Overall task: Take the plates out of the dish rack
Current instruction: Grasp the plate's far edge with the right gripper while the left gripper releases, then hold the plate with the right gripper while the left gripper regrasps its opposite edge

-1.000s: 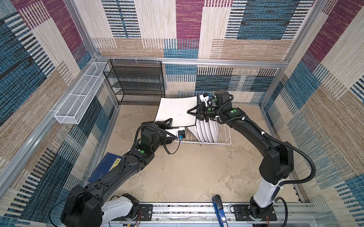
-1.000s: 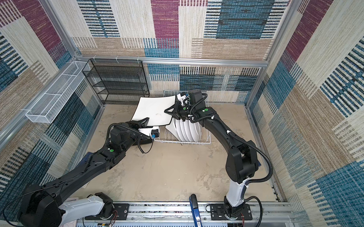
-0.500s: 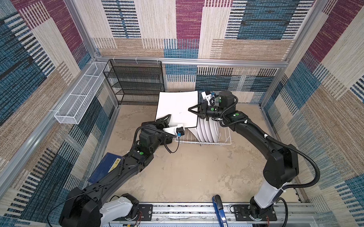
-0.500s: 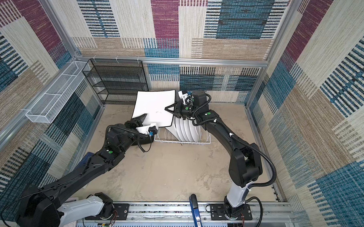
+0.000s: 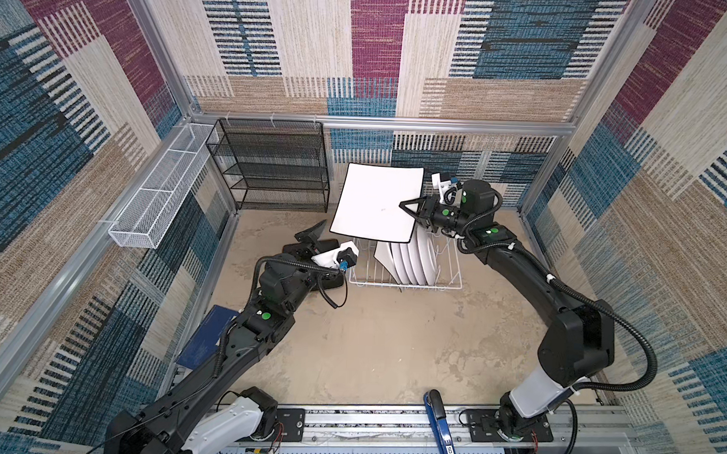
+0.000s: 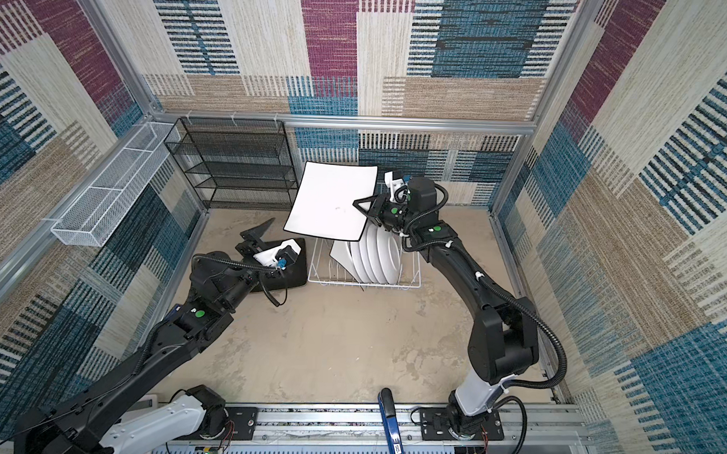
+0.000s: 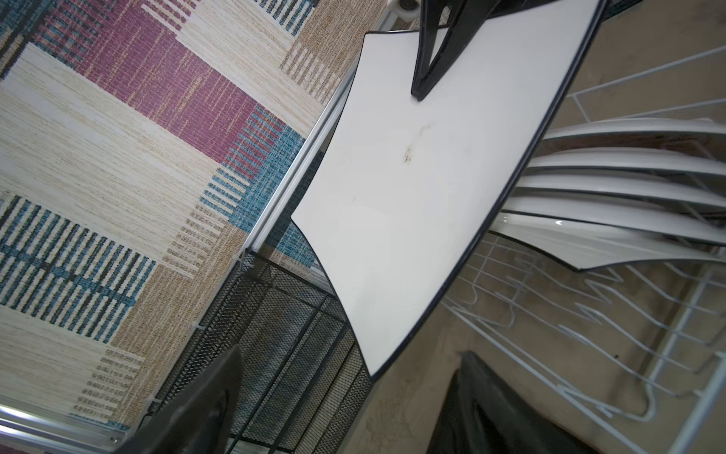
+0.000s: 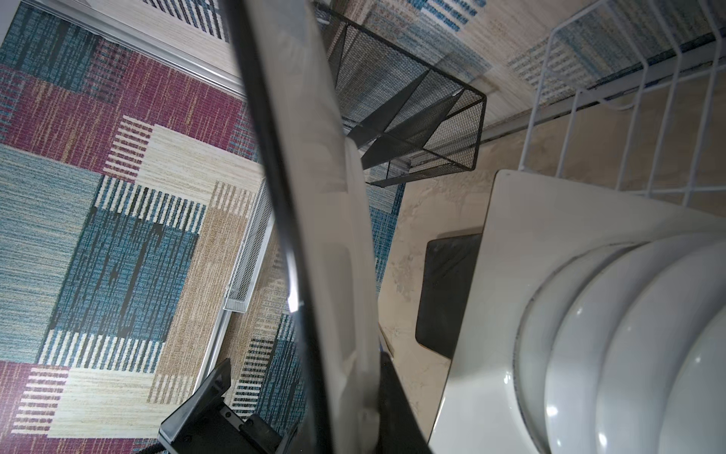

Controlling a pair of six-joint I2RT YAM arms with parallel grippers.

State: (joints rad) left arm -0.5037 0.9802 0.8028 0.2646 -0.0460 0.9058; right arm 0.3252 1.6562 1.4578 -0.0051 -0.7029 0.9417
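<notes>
Dish rack (image 5: pixel 393 284) stands on mottled beige tabletop (image 5: pixel 391 345).

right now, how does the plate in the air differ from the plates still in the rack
The lifted square plate is held by the right gripper over the dish rack; the racked plates stand on edge in it. The lifted square plate has corners; most racked plates look round. All are white.

Square plate (image 5: pixel 375 203) and round plates (image 5: pixel 421 259) look glossy; dish rack (image 5: pixel 364 283) is wire.

Far end of dish rack (image 5: pixel 447 286) behind square plate (image 5: pixel 375 203); faces of round plates (image 5: pixel 423 259) partly seen.
</notes>
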